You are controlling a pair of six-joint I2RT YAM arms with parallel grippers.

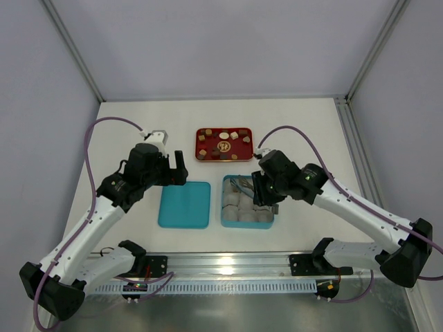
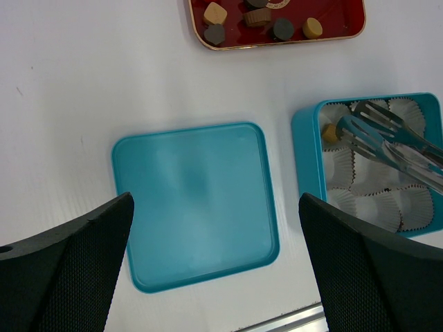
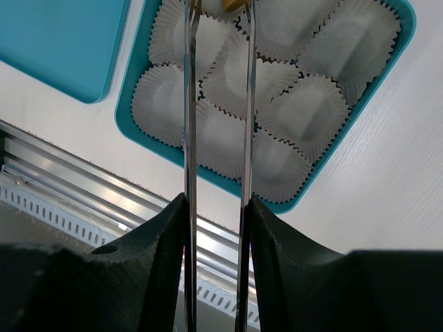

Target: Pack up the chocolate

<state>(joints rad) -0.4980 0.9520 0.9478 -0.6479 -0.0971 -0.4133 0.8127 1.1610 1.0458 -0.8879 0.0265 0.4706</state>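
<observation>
- Top view: on the white table (image 1: 138, 124), I see most chocolate (image 1: 235, 136) unpacked on the red tray (image 1: 241, 151).
- Left wrist: left gripper (image 2: 216, 200) gapes idle over the lid (image 2: 187, 180). One tan piece (image 2: 330, 133) sits in the teal box (image 2: 304, 145), at the tongs' (image 2: 387, 135) tips.
- Right wrist: right gripper (image 3: 216, 207) clamps the tongs, blades slightly apart. Whether they pinch, I cannot tell. The other paper cups (image 3: 304, 104) are empty.

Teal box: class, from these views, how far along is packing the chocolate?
Done: the lid lies off beside the teal box, whose paper cups are laid out. In hand: the right gripper clamps the tongs, their tips at one tan chocolate in a corner cup; whether it is released is unclear. Left: the other cups look empty, most pieces wait on the red tray, and the lid is not yet on.
</observation>
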